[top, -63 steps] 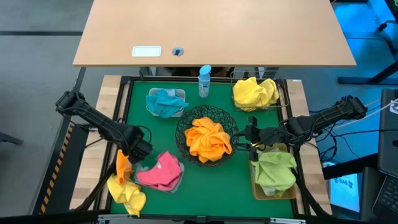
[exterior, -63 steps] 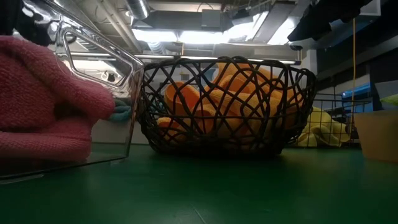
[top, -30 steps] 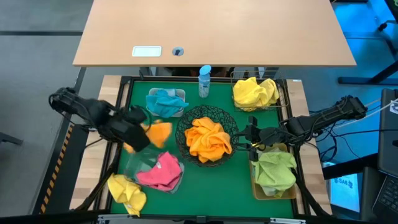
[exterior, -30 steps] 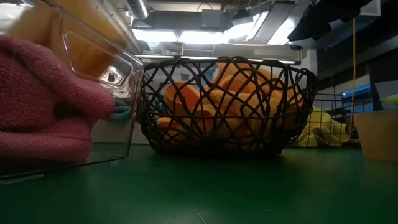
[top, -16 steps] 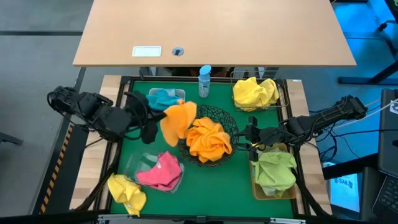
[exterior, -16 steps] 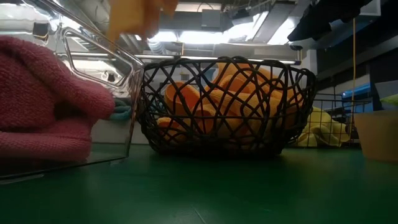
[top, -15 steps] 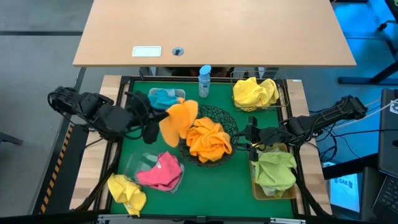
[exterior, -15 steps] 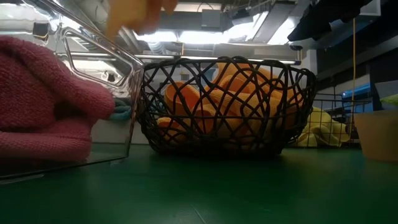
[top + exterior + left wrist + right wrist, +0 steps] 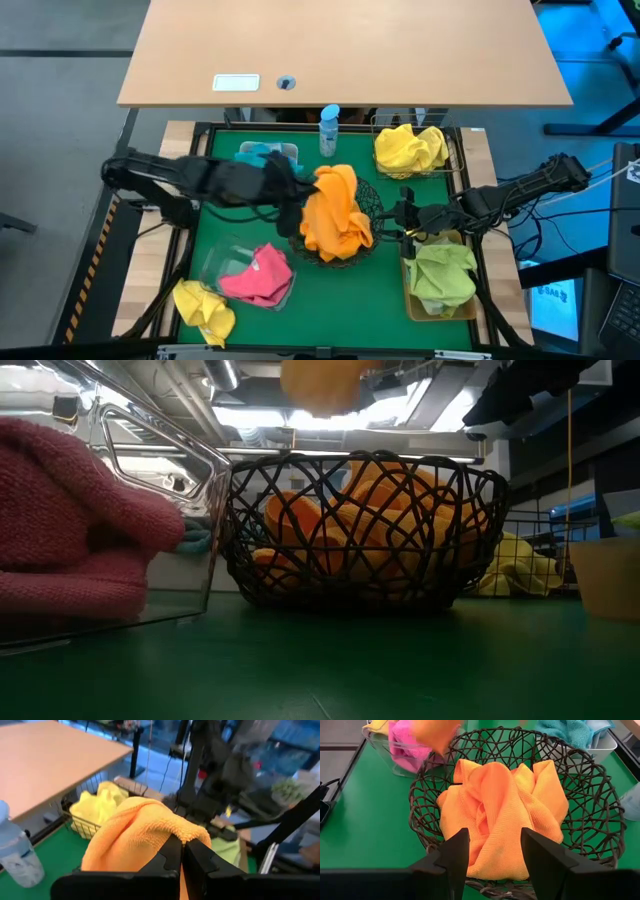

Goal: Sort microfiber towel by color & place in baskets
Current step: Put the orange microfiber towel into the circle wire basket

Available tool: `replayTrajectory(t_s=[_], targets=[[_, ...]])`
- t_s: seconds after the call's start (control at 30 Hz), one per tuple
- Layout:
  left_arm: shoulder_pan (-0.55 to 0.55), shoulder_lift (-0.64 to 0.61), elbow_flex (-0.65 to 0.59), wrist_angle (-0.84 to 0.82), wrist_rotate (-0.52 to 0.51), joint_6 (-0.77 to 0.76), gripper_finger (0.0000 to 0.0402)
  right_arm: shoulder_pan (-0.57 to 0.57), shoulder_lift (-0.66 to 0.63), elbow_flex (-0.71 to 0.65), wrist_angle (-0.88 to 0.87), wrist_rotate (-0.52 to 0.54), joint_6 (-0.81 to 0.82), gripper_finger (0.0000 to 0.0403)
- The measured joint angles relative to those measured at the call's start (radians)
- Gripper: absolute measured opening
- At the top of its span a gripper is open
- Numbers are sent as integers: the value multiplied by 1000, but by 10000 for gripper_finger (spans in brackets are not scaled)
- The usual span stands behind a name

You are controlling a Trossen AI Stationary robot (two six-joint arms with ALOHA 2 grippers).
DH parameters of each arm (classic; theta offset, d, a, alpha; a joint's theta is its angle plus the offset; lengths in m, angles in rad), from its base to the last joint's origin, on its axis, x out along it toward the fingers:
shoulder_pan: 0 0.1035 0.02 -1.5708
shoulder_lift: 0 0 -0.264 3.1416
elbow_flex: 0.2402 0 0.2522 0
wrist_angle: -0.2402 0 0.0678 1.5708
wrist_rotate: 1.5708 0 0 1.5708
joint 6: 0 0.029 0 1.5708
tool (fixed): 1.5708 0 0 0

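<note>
The left end effector point(image 9: 300, 192), clamped tight on an orange towel point(image 9: 335, 192), hangs over the round wire bowl point(image 9: 368, 200) of orange towels mid-counter point(image 9: 340, 300). The right end effector point(image 9: 404, 228) waits just beside the bowl, fingers apart, holding nothing. Nearby sit a bottle point(image 9: 329, 130), yellow towels in the square basket point(image 9: 410, 148), and a pink towel in the clear tray point(image 9: 225, 270).

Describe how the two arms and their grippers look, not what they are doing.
Both arms are black, jointed and slim, with loose dark cables running along them. The left gripper has two flat, matte black fingers with squared edges. The right gripper has two broad black fingers with squared tips. A small yellow mark is visible on the right one.
</note>
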Motion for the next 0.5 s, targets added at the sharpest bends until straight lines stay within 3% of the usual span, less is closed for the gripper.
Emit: replayTrajectory(t_s=[0.2,0.5], targets=[[54,123,0,-15,83,0,0,0,-118,0,-28,0,-31,176],[113,264,0,-198,208,-7,0,0,-398,-2,-76,38,-65,176]])
